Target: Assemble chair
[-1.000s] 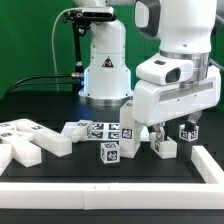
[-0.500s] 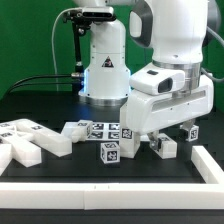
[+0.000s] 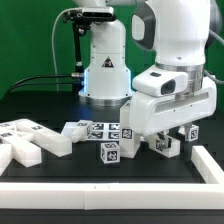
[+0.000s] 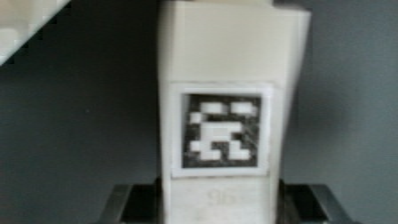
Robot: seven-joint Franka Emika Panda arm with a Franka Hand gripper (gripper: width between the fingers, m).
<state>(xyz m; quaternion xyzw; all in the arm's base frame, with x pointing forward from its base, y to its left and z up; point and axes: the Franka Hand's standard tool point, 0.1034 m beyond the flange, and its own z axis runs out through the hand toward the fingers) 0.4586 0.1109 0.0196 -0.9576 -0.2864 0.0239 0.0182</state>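
Observation:
The chair lies in loose white parts on the black table. In the wrist view a white post (image 4: 222,70) with a black-and-white tag runs straight between my fingers (image 4: 135,203), which press against both its sides. In the exterior view my gripper (image 3: 160,137) is down at the table on the exterior view's right, over that tagged post (image 3: 166,146). Long tagged bars (image 3: 32,142) lie at the exterior view's left. Tagged pieces (image 3: 100,128) cluster in the middle, with a small tagged block (image 3: 110,151) in front of them.
Another tagged white piece (image 3: 190,131) stands just beyond my hand at the exterior view's right. A raised white rim (image 3: 110,190) borders the table's front and right side. The arm's base (image 3: 105,65) stands behind the middle parts.
The hand has come a little lower over the post at the exterior view's right, and the jaws have closed in from wide open. The other parts have not moved.

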